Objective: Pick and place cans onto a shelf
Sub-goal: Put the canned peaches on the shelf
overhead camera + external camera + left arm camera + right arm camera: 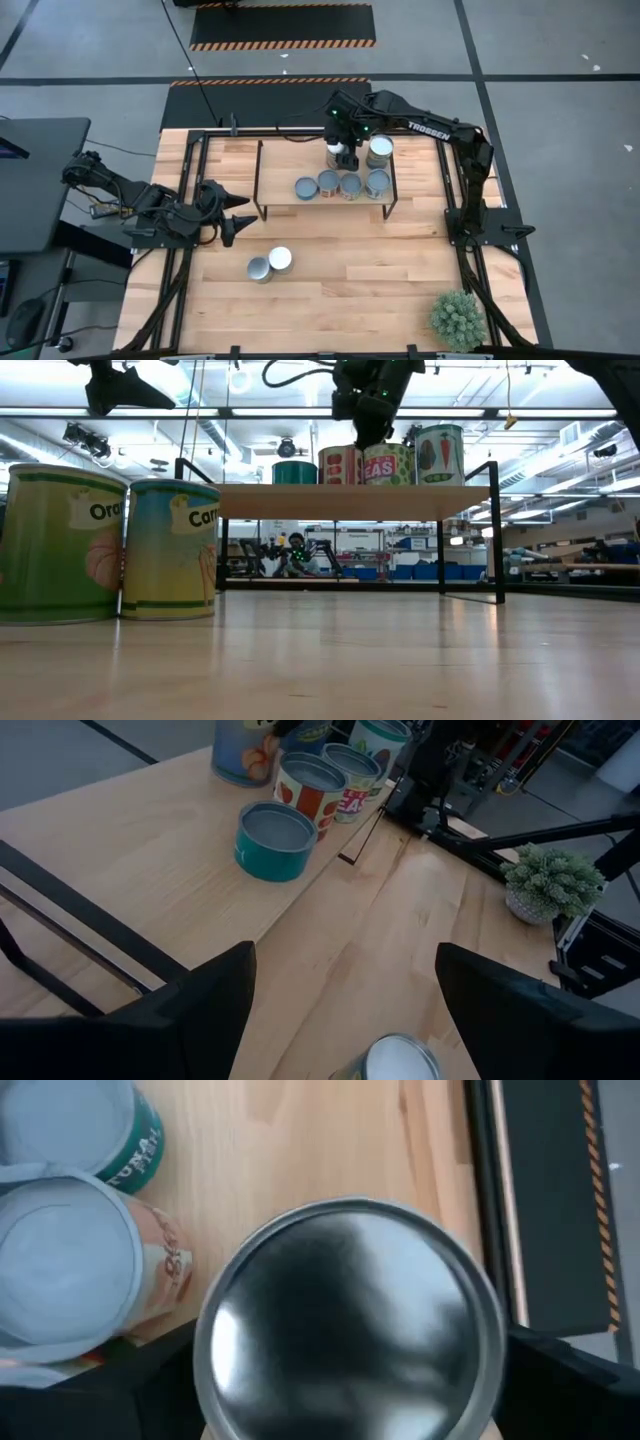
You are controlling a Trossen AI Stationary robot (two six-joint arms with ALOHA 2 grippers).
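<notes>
Cans (341, 184) stood in a row of four along the shelf (275, 172), a pale-wood board on thin black legs at the far middle of the table (350, 270). A fifth can (380, 151) stood behind the row's right end. A sixth can (345, 1320), with a smooth, shiny round metal lid, sat directly under the right gripper (341, 152).

The right arm reached from the table's right edge across the shelf's back, its gripper pointing straight down over that sixth can. Its dark fingers stood apart on either side of the lid; whether they touched the tin could not be told.

The left arm waited at the table's left edge, its gripper (233, 214) level above the wood, with the two broad black fingers (190, 1010) spread wide and nothing between them.

Two more cans (270, 264), touching each other, rested on the tabletop in front of the shelf, with printed paper labels around them. A spiky green potted plant (458, 319) sat at the near right corner.
</notes>
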